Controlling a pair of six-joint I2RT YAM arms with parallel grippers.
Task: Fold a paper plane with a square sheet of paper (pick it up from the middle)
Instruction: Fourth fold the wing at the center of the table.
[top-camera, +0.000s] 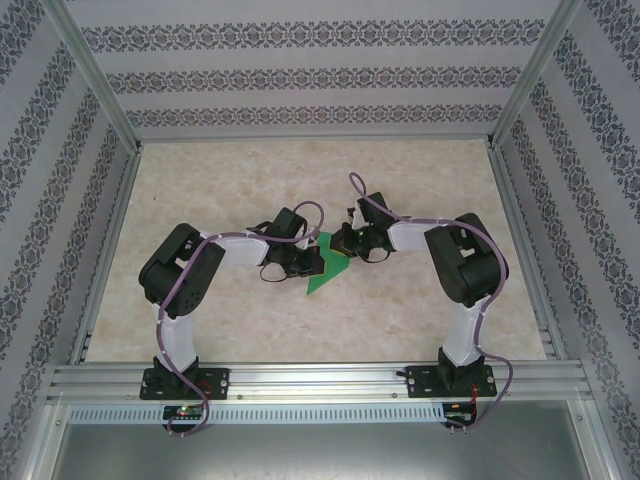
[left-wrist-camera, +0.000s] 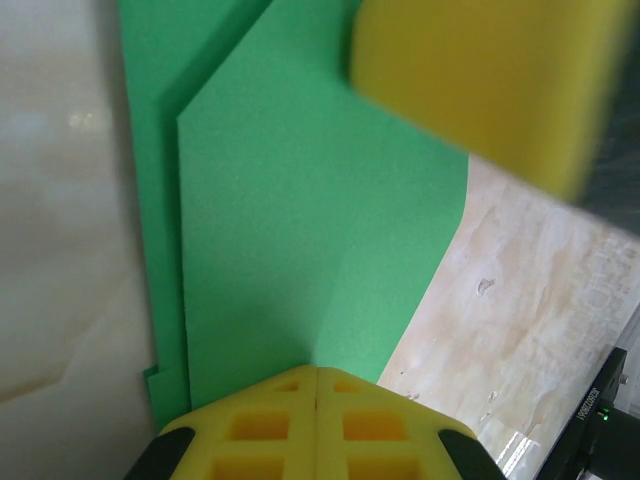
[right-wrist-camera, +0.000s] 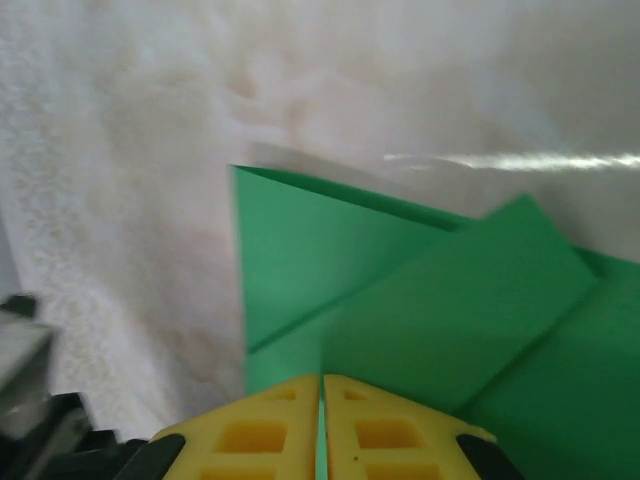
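Part-folded green paper (top-camera: 325, 272) half hidden under left gripper (left-wrist-camera: 316, 372), jaws closed, perhaps pinching it, right gripper (right-wrist-camera: 322, 380) jaws slightly open at its edge.

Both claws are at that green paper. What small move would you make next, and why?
Probably ease the right gripper down so the flap under it lies flat, with the closed left gripper steadying the other side. The paper shows overlapping folded layers in the right wrist view, but no slim dart shape yet, so the fold likely needs pressing.
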